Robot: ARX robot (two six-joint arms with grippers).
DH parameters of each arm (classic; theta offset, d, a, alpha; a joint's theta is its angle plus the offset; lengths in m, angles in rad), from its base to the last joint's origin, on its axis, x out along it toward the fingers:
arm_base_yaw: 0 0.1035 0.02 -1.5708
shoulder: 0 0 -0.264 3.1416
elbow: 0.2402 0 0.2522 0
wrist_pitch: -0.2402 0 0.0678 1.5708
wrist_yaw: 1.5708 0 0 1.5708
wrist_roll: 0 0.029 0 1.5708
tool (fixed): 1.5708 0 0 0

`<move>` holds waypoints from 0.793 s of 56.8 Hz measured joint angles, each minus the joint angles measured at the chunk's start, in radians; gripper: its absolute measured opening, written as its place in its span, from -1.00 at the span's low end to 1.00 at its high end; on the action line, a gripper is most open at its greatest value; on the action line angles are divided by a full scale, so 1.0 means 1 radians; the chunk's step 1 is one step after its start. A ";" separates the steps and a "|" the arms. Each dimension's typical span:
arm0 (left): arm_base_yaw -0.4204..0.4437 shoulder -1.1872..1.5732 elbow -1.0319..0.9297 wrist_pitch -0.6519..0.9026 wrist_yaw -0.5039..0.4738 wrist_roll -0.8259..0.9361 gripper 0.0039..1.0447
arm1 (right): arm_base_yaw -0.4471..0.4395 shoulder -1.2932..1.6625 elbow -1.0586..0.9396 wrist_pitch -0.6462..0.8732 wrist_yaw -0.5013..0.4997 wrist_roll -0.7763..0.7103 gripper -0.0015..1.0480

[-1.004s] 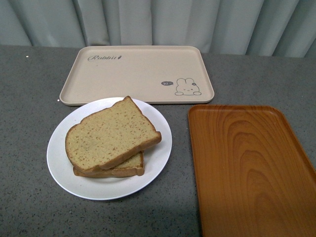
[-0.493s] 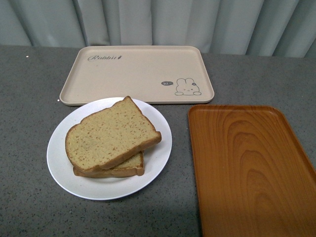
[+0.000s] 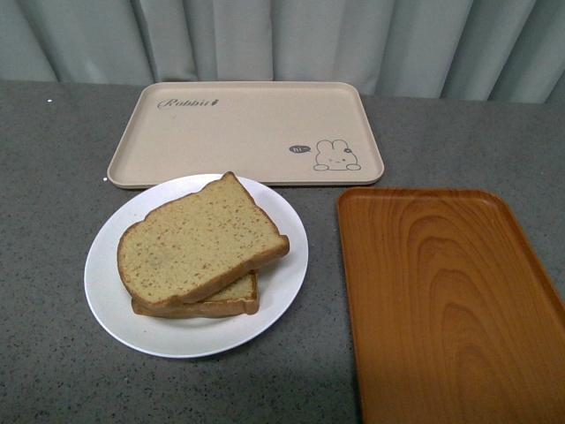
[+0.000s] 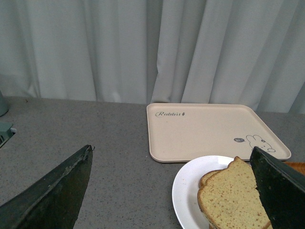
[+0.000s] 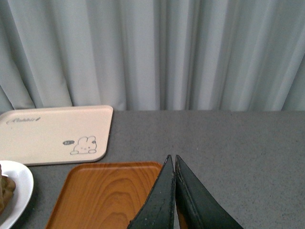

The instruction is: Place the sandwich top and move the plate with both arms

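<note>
Your plate (image 3: 181, 337) sits on the grey table (image 3: 53, 177), and everything else places off it. The sandwich top (image 3: 199, 240) lies on the plate, flat but turned askew over a second slice (image 3: 231, 299). It covers most of that slice, so you only see the lower one's crust poking out at the near edge. The top's rounded end points toward the plate's left rim, and one corner reaches toward the rim on the far side. You cannot tell what lies between the two slices.

Just beyond the plate is the beige rabbit tray (image 3: 238, 128). Its near edge runs close to the plate's far rim, nearly touching. To the plate's right, a narrow strip of table apart, lies the orange wood tray (image 3: 446, 300). A pale curtain (image 3: 282, 40) hangs behind the table.

Your left gripper (image 4: 171, 150) shows only in its wrist view. Its jaws are spread wide, one dark finger at each side of the picture, gripping nothing. It hangs above the table on the near-left side of the plate, apart from it.

Your right gripper (image 5: 172, 162) has its jaws pressed together with nothing between them. It is on the near side of the wood tray, well away from the plate.
</note>
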 joint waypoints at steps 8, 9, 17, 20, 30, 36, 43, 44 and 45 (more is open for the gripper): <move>0.000 0.000 0.000 0.000 0.000 0.000 0.88 | 0.000 -0.039 0.000 -0.011 0.000 0.000 -0.98; 0.000 0.000 0.000 0.000 0.000 0.000 0.88 | 0.000 -0.039 0.000 -0.011 0.000 0.000 -0.98; -0.008 0.012 0.006 -0.021 -0.026 -0.019 0.88 | 0.000 -0.039 0.000 -0.011 0.000 -0.001 -0.74; -0.025 0.097 0.063 -0.160 -0.126 -0.082 0.88 | 0.000 -0.039 0.000 -0.011 0.000 0.000 -0.57; 0.042 0.565 0.120 -0.057 -0.024 -0.271 0.88 | 0.000 -0.039 0.000 -0.011 0.000 0.000 0.00; 0.097 0.897 0.137 0.190 0.115 -0.296 0.88 | 0.000 -0.040 0.000 -0.011 0.000 0.000 0.41; 0.137 1.255 0.178 0.477 0.274 -0.323 0.88 | 0.000 -0.039 0.000 -0.011 0.000 0.000 0.86; 0.140 1.298 0.190 0.504 0.285 -0.330 0.88 | 0.000 -0.040 0.000 -0.011 0.000 0.000 0.87; 0.145 1.339 0.202 0.527 0.299 -0.338 0.88 | 0.000 -0.040 0.000 -0.011 0.000 0.000 0.86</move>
